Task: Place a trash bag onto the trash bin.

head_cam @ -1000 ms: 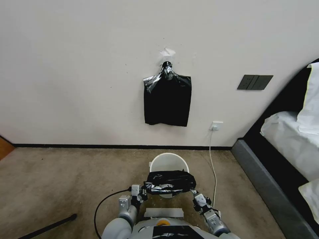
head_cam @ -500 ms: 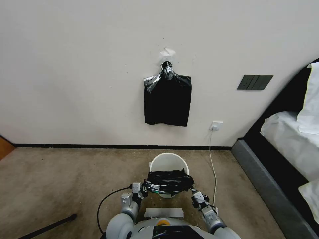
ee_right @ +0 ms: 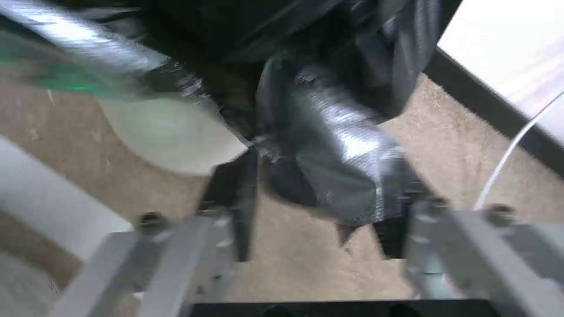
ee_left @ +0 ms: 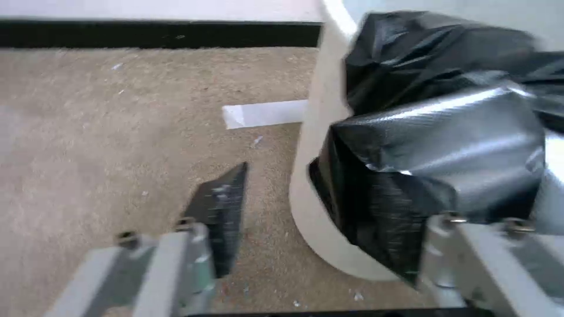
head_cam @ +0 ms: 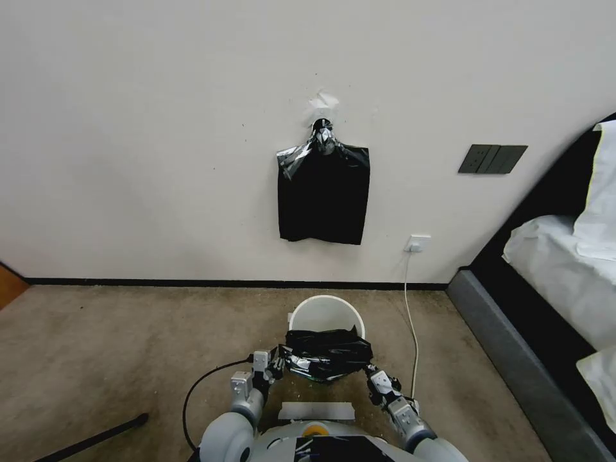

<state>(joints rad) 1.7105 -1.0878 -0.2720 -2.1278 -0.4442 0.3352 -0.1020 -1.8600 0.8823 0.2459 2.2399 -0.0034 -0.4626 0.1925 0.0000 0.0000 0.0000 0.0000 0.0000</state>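
No legible writing; trash bag [head_cam: 328, 352] drapes trash bin [head_cam: 326, 313].

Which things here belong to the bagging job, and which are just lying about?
In the job:
trash bag, draped over the bin's near rim
trash bin
left tool
right tool

Just lying about:
bundle of black bags on the wall
white cable
bed

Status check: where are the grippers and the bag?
Left gripper open beside bin. Right gripper open at bag's right edge. Trash bag draped over trash bin near rim. Nothing in the way.
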